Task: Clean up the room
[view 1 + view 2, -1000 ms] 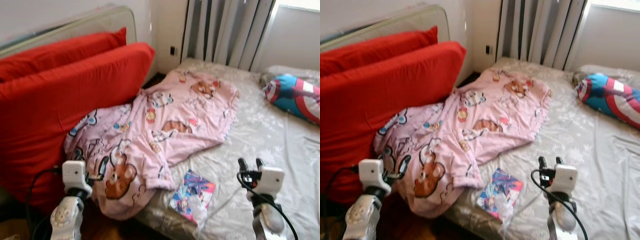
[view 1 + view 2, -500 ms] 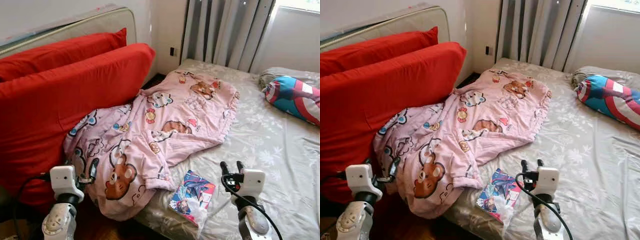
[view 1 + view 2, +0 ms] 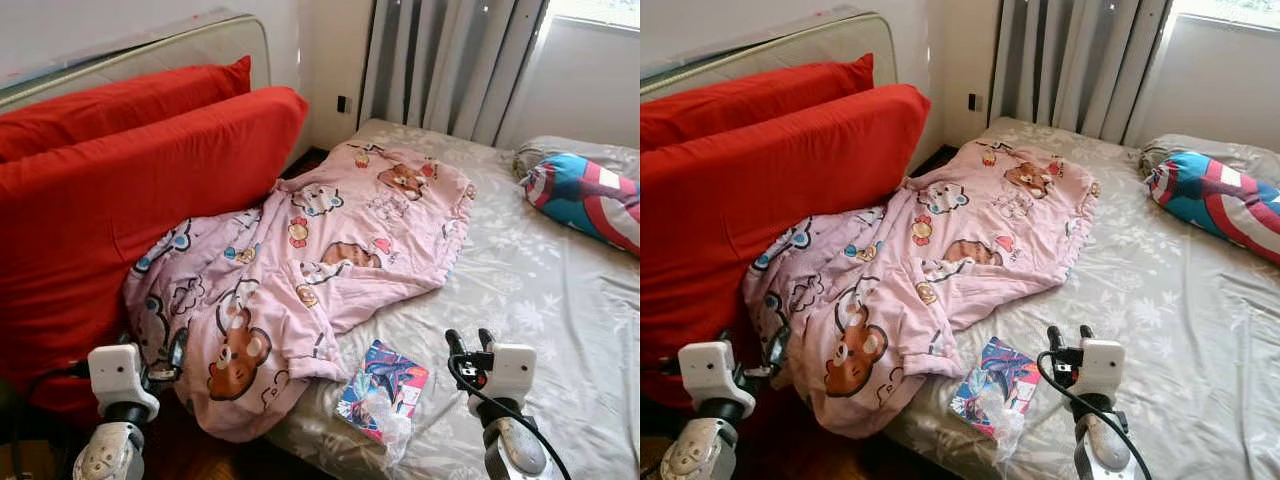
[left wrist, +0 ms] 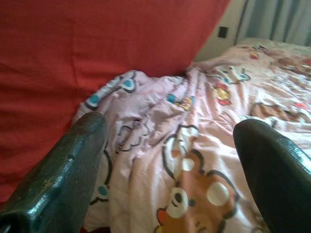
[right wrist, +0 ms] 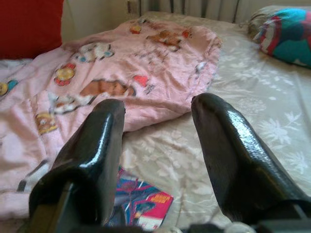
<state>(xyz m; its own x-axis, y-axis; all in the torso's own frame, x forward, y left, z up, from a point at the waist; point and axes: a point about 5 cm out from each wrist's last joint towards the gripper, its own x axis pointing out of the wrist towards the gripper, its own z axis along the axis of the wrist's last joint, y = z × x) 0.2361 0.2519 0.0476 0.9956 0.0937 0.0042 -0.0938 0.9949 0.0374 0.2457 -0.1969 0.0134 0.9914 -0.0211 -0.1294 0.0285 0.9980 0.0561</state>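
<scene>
Left eye view gives me a bedroom: the bed [image 3: 560, 290] with its grey flowered sheet runs across the right and far side, up to the grey curtains [image 3: 450, 60] and a bright window corner beyond them. On my left a big red mattress [image 3: 120, 220] leans on edge against the wall, with a pale padded headboard [image 3: 200, 45] behind it. A pink blanket [image 3: 310, 260] printed with bears lies crumpled over the near left corner of the bed, its lower end hanging off the edge against the red mattress. At the far right of the bed rests a blue, red and white shield pillow [image 3: 590, 195]. Near the bed's front edge, just beside the blanket's hem, lies a colourful magazine [image 3: 385, 385] with a crumpled clear plastic wrapper [image 3: 395, 430] touching it.

My left gripper [image 4: 170, 160] hangs low by the blanket's drooping end, fingers spread wide, holding nothing. My right gripper [image 5: 158, 145] hovers above the sheet close to the magazine, fingers parted and empty.
</scene>
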